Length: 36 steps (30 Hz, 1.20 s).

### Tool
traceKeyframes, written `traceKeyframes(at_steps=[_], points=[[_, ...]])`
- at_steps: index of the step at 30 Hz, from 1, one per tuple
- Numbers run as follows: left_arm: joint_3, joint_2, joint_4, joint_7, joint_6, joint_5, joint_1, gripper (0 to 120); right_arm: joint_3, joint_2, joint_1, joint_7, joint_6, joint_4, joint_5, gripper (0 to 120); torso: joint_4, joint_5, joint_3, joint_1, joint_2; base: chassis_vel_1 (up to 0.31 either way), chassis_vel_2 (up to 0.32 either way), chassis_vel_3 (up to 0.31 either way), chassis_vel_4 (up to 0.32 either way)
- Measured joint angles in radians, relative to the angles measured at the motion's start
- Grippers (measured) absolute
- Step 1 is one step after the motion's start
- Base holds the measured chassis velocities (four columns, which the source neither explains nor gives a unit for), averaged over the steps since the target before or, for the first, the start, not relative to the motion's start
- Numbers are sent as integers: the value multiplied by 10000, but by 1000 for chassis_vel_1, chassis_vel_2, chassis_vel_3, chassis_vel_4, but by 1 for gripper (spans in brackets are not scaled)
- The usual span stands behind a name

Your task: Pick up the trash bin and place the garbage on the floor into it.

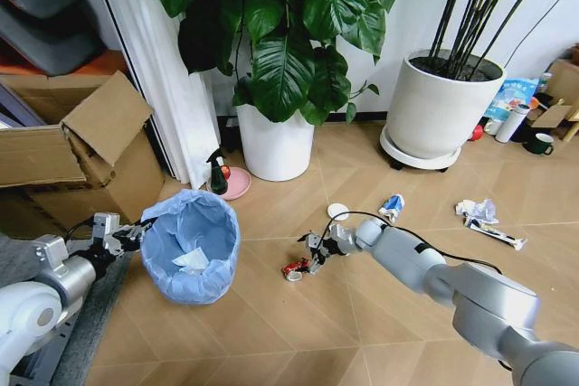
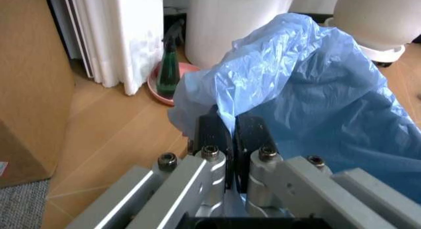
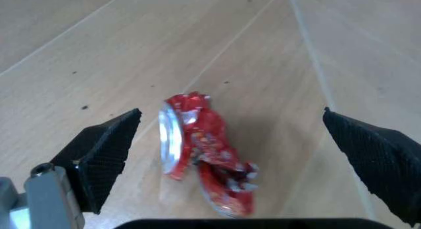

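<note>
The trash bin (image 1: 190,246), lined with a crinkled light-blue bag (image 2: 309,91), stands on the floor (image 1: 298,332) at the left. My left gripper (image 1: 134,233) (image 2: 233,124) is shut on the bag's rim at the bin's left side. A white paper wad (image 1: 192,261) lies inside the bin. A crushed red-silver can (image 1: 294,270) (image 3: 200,157) lies on the wood right of the bin. My right gripper (image 1: 314,253) (image 3: 230,135) hangs open just above the can, one finger on each side. More garbage lies farther right: a white lid (image 1: 337,211), a blue-white wrapper (image 1: 391,206), crumpled paper (image 1: 477,211) and a long white wrapper (image 1: 496,234).
A white plant pot (image 1: 275,146) stands behind the bin, and a larger one (image 1: 441,110) stands at the back right. A green spray bottle (image 1: 217,174) (image 2: 168,73) stands on a pink dish beside a white curtain (image 1: 167,88). Cardboard boxes (image 1: 81,146) crowd the left.
</note>
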Motion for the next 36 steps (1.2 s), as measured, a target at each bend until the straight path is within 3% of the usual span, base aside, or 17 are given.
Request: traceKeyframes(at_steps=[36], points=[[-103, 88, 176, 335, -216, -56, -28, 0, -339, 970, -6, 529, 12, -1463, -672, 98, -1, 0, 0, 0, 0, 0, 0, 0, 0]])
